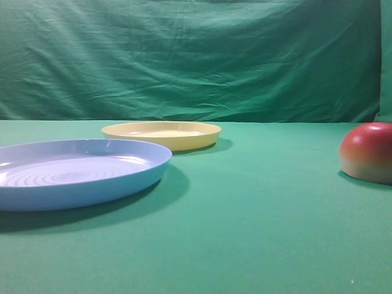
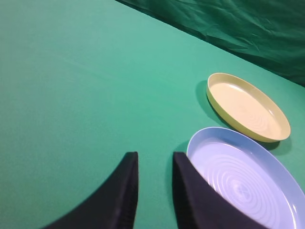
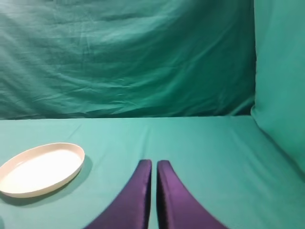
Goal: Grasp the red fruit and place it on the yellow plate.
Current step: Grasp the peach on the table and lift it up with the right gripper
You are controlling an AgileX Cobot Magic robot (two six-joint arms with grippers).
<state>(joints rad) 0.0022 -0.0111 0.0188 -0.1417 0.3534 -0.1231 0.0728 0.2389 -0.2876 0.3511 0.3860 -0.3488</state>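
In the exterior high view, the round pale yellow plastic plate (image 1: pixel 162 135) sat mid-frame on the green cloth-covered tabletop (image 1: pixel 257 226). The larger ringed light blue plate (image 1: pixel 73 173) lay lower left, before it and just apart. The rounded red-and-yellow fruit (image 1: pixel 367 152) rested at the right edge, well apart from both.

Your ext cam sits low, facing the backdrop; both wrist cams look fwd, sharing the round pale-yellow plastic plate (image 1: pixel 162 134) (image 2: pixel 248 107) (image 3: pixel 41 169).

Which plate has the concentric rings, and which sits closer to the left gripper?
The light blue plate: ringed base, right beside the left gripper. The yellow plate lies beyond it.
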